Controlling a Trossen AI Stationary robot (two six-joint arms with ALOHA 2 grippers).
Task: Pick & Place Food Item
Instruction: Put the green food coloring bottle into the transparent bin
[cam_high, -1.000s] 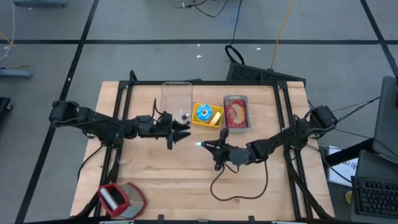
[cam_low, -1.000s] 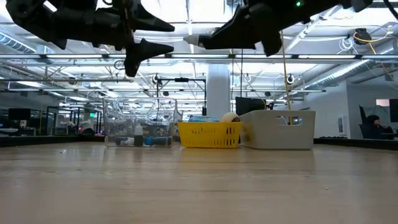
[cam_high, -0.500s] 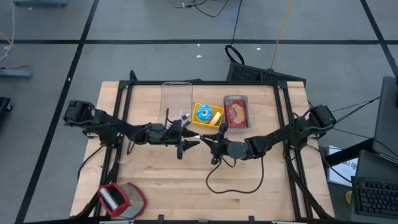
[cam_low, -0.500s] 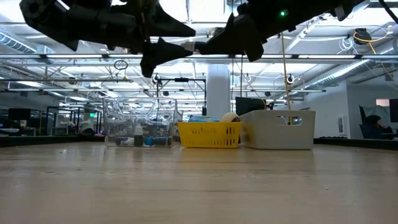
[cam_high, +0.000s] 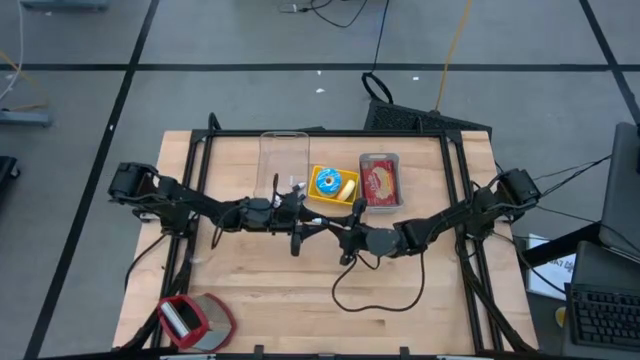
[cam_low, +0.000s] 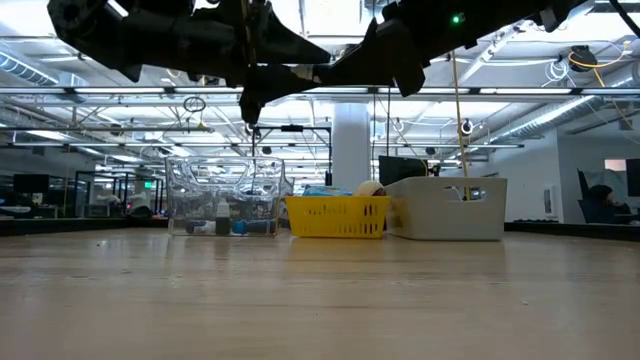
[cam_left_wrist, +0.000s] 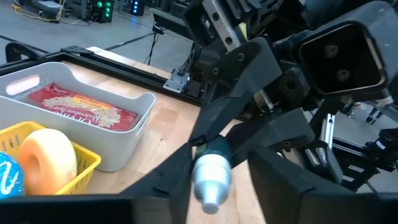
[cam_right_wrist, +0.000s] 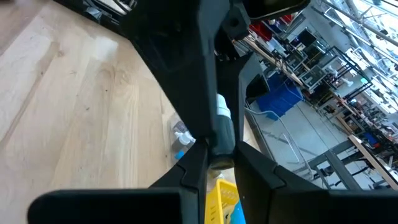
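You were at the handover step, in my judgement: both arms met in the air above the middle of the tabletop (cam_high: 250, 290), and the item was passing from one to the other. The right gripper (cam_high: 331, 228) had its fingers clenched on a small white bottle (cam_left_wrist: 208, 174), which I took for the task's thing; the bottle stuck out past the right fingertips, towards the left arm. The left gripper (cam_high: 303, 222) pointed straight at it, and its fingers (cam_left_wrist: 166, 183) stood one on each side of the bottle's free end. They were not clamped on it, because a gap showed between the bottle and at least one finger. So the bottle was between both pairs of fingers at once, but only the right pair carried it. The next move called for you to bring the left fingers together on the free end, with enough of the bottle inside them, and only after that to loosen the right fingers and pull that arm back. If the right fingers released too early, I think the bottle would drop to the tabletop. Beyond the fingers waited the clear container (cam_high: 283, 160), the yellow basket (cam_high: 345, 196) and the grey tray (cam_high: 362, 181); I could not tell which was the goal.
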